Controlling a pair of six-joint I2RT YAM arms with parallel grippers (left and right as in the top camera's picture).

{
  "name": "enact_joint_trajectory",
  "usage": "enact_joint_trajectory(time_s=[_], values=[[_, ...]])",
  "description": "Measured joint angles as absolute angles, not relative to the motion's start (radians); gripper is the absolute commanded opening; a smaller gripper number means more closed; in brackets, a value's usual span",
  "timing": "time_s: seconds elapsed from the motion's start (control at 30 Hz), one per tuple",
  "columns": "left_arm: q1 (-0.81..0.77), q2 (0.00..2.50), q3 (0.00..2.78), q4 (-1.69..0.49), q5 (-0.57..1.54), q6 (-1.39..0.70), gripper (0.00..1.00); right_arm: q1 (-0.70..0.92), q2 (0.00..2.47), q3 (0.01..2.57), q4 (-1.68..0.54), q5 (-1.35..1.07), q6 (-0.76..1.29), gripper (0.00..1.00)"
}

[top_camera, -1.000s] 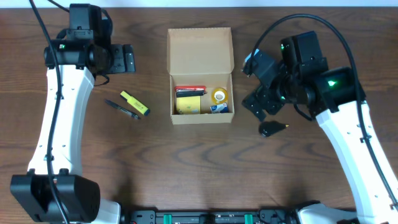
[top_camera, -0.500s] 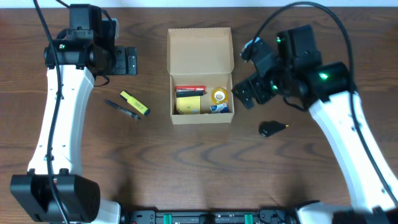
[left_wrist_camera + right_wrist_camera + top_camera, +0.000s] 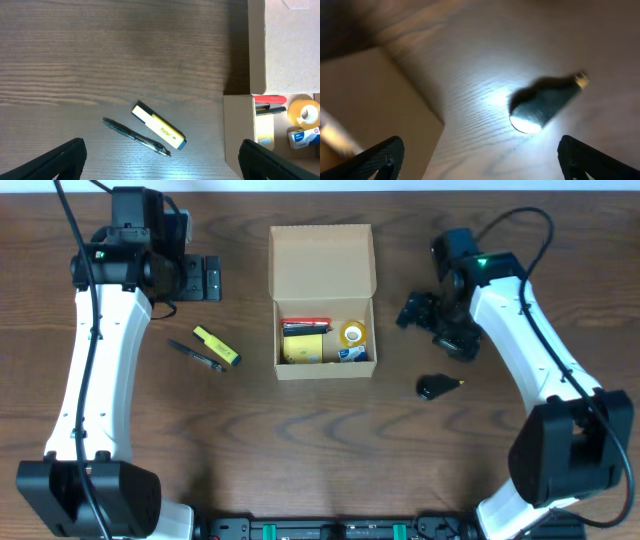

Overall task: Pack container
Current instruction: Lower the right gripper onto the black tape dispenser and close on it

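Note:
The tan cardboard container (image 3: 322,280) stands open at the table's middle, flap lid laid back. Inside lie a red pen, a yellow pad, a tape roll and a small blue-and-white item. It also shows at the right edge of the left wrist view (image 3: 287,55) and the left of the right wrist view (image 3: 370,100). A yellow highlighter (image 3: 217,346) (image 3: 159,126) and a dark pen (image 3: 196,356) (image 3: 136,136) lie left of the box. A small black object (image 3: 437,387) (image 3: 545,102) lies to its right. My left gripper (image 3: 205,277) is open and empty. My right gripper (image 3: 432,320) is open and empty, above the black object.
Dark wood table (image 3: 320,440). The arms' cables run over the back corners. The table's front edge holds a black rail (image 3: 320,530).
My right arm has come down and turned; its gripper now hangs above the black object. The left arm has not moved.

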State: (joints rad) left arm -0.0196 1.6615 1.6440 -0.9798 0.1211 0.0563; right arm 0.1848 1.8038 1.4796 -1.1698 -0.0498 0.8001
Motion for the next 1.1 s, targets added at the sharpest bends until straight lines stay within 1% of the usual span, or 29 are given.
enact_joint_trajectory(time_s=[0.13,0.27,0.37,0.47,0.67,1.1], values=[[-0.020,1.662,1.644,-0.980,0.121,0.058,0.98,0.179,1.804,1.437,-1.164,-0.040,0.936,0.99],[-0.020,1.662,1.644,-0.979,0.121,0.060,0.98,0.179,1.804,1.346,-1.159,-0.074,1.013,0.99],[-0.020,1.662,1.644,-0.979,0.121,0.068,0.98,0.179,1.804,1.288,-1.158,-0.103,1.068,0.94],[-0.020,1.662,1.644,-0.979,0.121,0.079,0.98,0.179,1.804,1.250,-1.139,-0.116,1.101,0.93],[-0.020,1.662,1.644,-0.979,0.121,0.080,0.98,0.179,1.804,1.178,-1.021,-0.104,1.127,0.90],[-0.020,1.662,1.644,-0.968,0.121,0.087,0.97,0.179,1.804,1.066,-0.903,-0.051,1.137,0.88]])
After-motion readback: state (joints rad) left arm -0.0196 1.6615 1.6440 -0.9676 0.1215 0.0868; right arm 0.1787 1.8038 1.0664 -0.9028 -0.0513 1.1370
